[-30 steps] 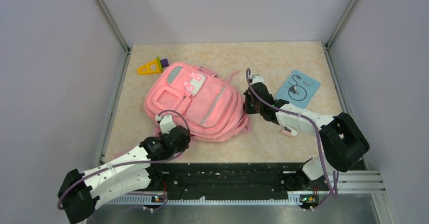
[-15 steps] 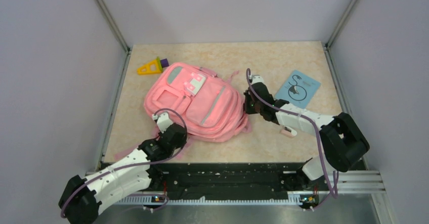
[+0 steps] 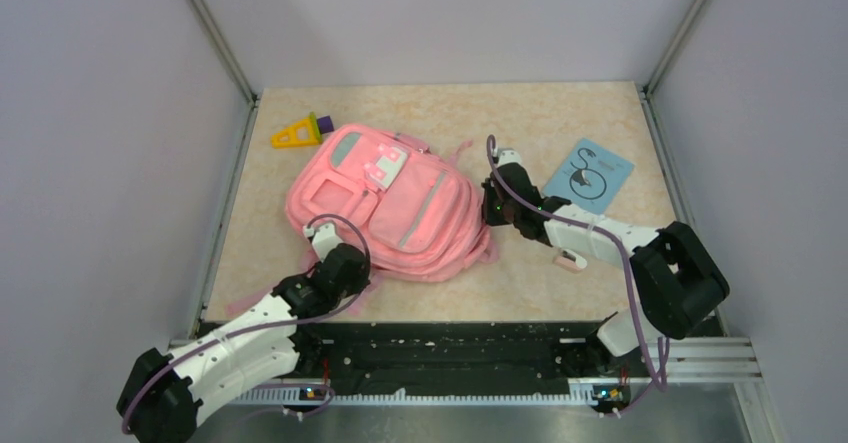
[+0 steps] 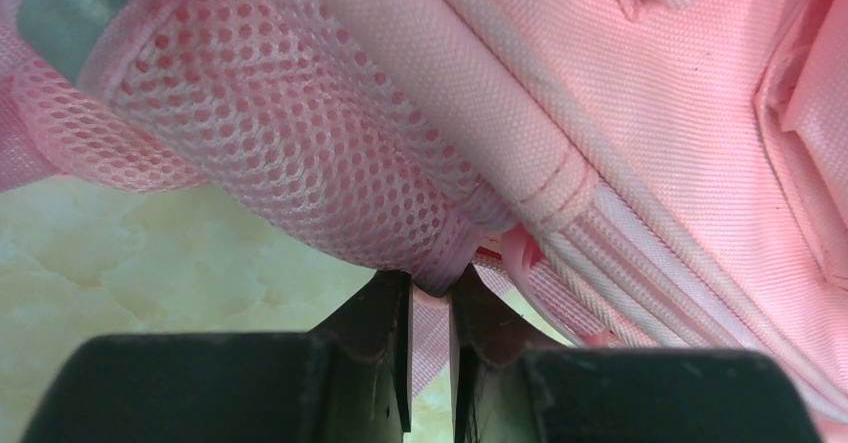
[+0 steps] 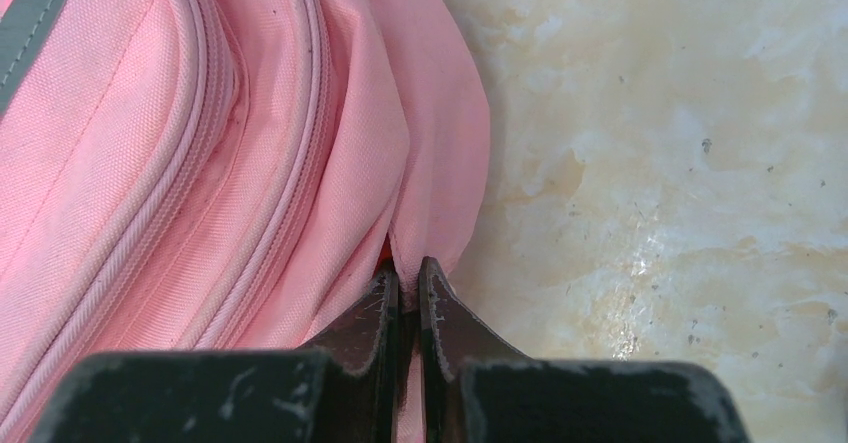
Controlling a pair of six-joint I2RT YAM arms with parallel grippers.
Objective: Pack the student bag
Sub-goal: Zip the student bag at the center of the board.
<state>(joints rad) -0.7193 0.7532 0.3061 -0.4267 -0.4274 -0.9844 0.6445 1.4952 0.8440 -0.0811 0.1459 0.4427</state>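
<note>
The pink student bag [image 3: 385,203] lies flat in the middle of the table, front pockets up. My left gripper [image 3: 345,263] is at its near left corner, shut on the bag's mesh edge and strap [image 4: 432,281]. My right gripper [image 3: 497,206] is at the bag's right side, shut on a fold of pink fabric [image 5: 408,263] beside the zipper seams [image 5: 300,143]. The bag also fills the left wrist view [image 4: 600,113].
A yellow triangular ruler with a purple piece [image 3: 298,131] lies at the back left. A blue booklet [image 3: 588,175] lies at the right. A small pink and white object [image 3: 570,260] lies under my right forearm. Metal frame rails border the table.
My left arm has shifted slightly left and nearer along the bag's near corner. The right gripper and the bag have barely moved.
</note>
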